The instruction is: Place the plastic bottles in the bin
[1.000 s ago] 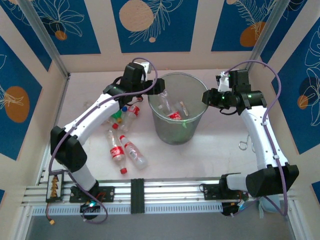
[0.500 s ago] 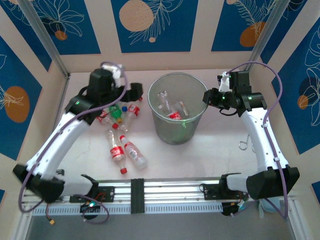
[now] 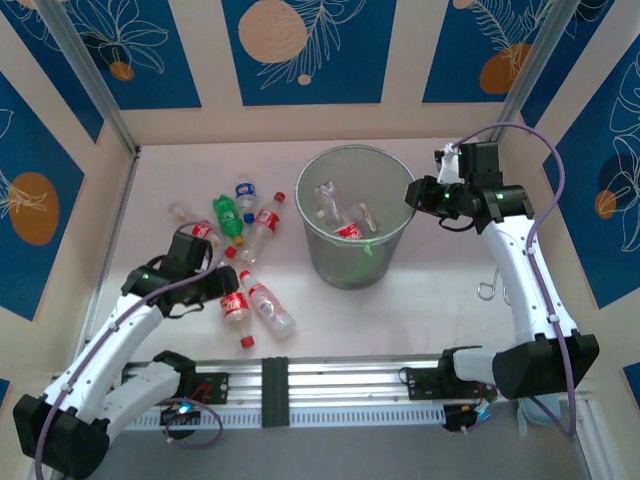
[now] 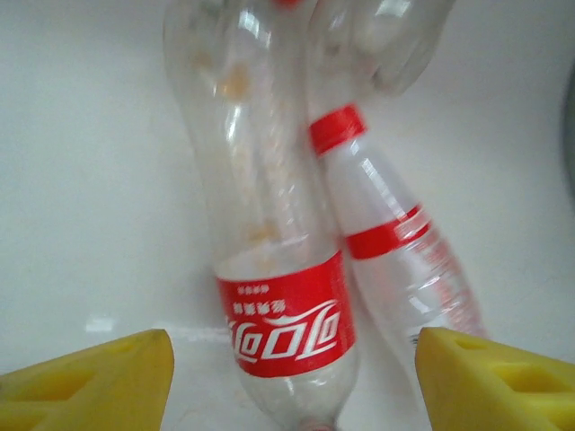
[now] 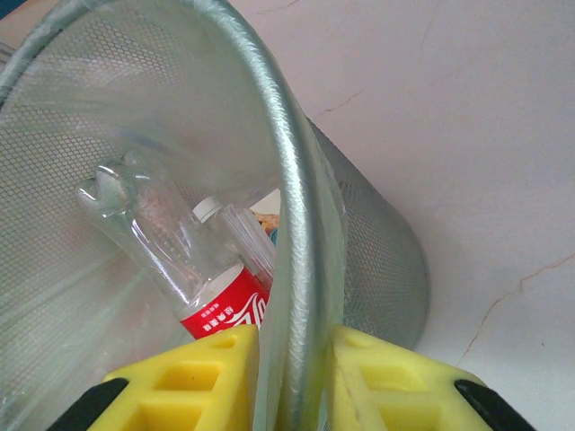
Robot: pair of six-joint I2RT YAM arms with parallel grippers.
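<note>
**A:** From above, what's changed for us?

**B:** A second ago our left arm reached to the bin [image 3: 312,180]. It then swung back over the far pile, and now our left hand [image 3: 215,288] sits low at the near pair of bottles [image 3: 250,303] on the bench [image 3: 440,290]. Our right hand [image 3: 425,195] hasn't moved from the rim.

**A:** So one drop is finished?

**B:** We judge so. A few bottles lie inside the bin, several are left on the bench, and we've lined up the next pick.

**A:** And our left wrist view?

**B:** The pads [image 4: 99,377] stand apart, holding nothing. A red-label bottle [image 4: 269,269] lies between them with its neck end towards us. A second bottle [image 4: 395,260] lies touching it on the right, close to the right pad.

**A:** Any risk?

**B:** If we close here, we may catch both bottles or push the second one aside.

**A:** And the right wrist view?

**B:** Our fingers [image 5: 198,377] are clamped on the bin's rim, one inside the mesh and one outside. That should keep the bin steady for the next drop. A bottle already rests inside the bin, leaning on the mesh.
</note>
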